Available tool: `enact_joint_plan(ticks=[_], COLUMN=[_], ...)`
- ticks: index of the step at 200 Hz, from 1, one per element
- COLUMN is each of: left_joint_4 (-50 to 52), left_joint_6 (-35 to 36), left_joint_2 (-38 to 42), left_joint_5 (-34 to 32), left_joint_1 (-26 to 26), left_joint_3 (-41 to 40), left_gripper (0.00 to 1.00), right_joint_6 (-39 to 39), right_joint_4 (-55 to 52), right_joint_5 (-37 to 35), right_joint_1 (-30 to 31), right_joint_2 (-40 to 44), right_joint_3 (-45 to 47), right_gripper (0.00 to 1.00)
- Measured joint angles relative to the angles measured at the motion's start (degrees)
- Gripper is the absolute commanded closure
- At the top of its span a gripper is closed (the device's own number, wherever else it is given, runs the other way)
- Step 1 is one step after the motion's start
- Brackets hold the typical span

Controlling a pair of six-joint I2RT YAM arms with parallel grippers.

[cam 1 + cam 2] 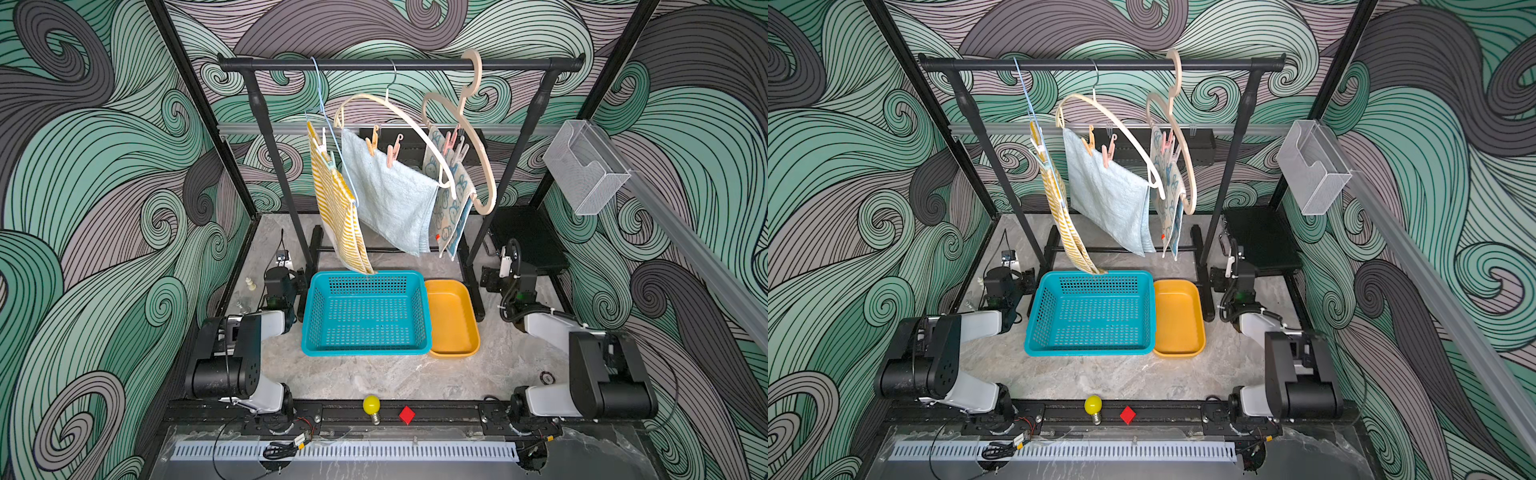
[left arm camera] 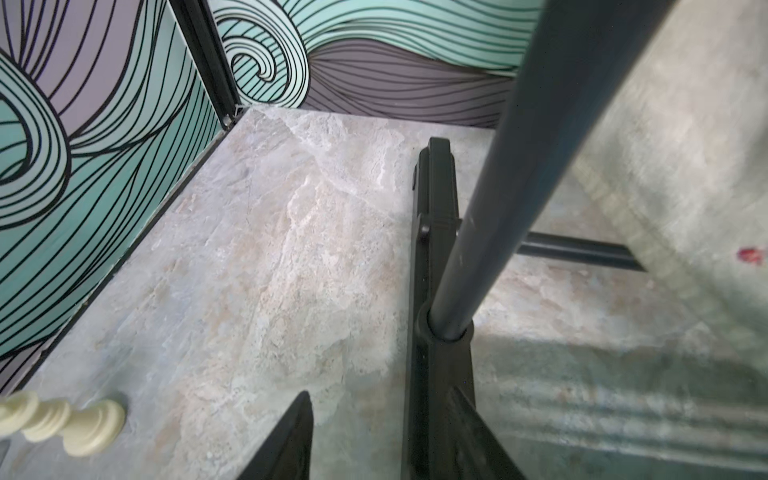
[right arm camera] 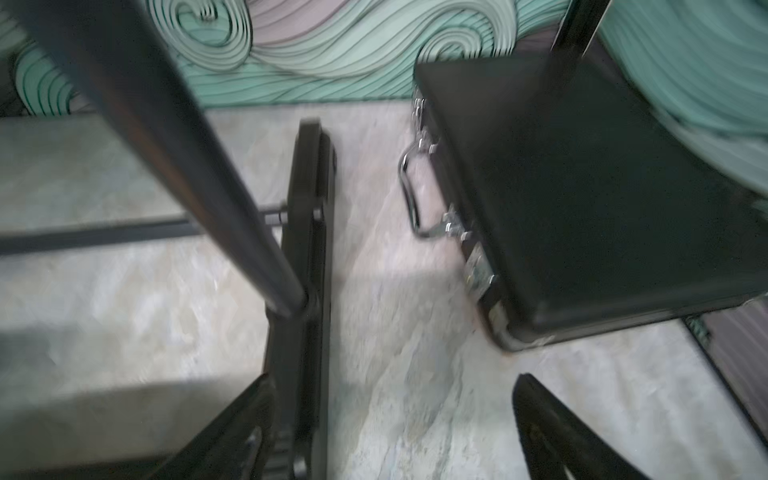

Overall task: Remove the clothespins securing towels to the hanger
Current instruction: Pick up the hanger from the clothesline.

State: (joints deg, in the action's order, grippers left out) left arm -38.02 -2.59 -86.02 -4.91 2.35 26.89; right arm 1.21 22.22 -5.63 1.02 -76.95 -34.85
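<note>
**All pinned up**

The clothespins [image 1: 392,151] pinch three towels [image 1: 392,199] onto hangers [image 1: 479,68]. The hangers hook on a black rail [image 1: 399,64] at the far side, high above the tabletop [image 1: 374,374]. A blue basket [image 1: 365,274] and a yellow tray [image 1: 453,353] sit under them. The left fingers [image 2: 291,432] and the right fingers [image 3: 544,419] are down low by the rail's legs. Both pairs are spread apart and hold nothing.

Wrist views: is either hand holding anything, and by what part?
Nothing held. The left hand and right hand each stand open over the tabletop beside the rack's feet; the clothespins are clipped up on the towels.
</note>
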Motion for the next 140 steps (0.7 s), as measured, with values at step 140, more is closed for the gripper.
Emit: enact_joint_plan(ticks=[140], left_joint_4=[31.5], left_joint_6=[-4.24], left_joint_2=[23.82], left_joint_5=[-5.16], left_joint_1=[-1.01], left_joint_3=[14.29], left_gripper=[0.65], right_joint_6=[9.73], right_joint_4=[-23.87], right_joint_5=[5.29], right_joint_1=[0.02], right_joint_2=[16.22], right_joint_3=[-9.99], right_gripper=[0.11])
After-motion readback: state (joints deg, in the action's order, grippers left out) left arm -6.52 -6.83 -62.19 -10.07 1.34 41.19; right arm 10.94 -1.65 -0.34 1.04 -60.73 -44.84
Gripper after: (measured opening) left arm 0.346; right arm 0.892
